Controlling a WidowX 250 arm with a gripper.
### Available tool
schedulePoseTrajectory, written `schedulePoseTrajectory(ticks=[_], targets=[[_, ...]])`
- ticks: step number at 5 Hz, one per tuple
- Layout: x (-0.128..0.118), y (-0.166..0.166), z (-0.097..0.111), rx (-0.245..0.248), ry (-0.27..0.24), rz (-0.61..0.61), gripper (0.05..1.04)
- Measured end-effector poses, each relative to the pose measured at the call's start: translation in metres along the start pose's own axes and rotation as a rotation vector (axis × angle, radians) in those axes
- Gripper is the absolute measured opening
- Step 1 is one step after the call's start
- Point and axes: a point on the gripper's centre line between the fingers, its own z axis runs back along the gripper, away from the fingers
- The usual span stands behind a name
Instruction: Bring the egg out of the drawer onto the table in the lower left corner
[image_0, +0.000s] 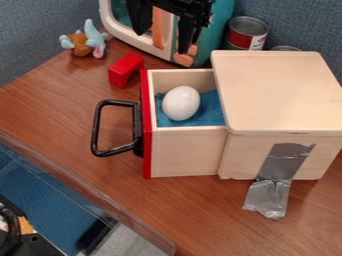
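My gripper (161, 42) is up top, fingers apart; the white egg (181, 103) sits in the middle, in the drawer (186, 152).

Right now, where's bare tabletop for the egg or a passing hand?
Bare table: left of the black handle to the edge, and below the drawer, left of the silver tape. Crowded: the back, with plush toy, red block, toy oven and can; open jaws hang there.
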Motion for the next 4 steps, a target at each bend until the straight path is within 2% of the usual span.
schedulePoseTrajectory(ticks=[3,4], targets=[[-0.008,-0.005,-0.031,-0.003,0.063,-0.033,1.0],[-0.012,-0.007,-0.038,-0.002,0.067,-0.045,1.0]])
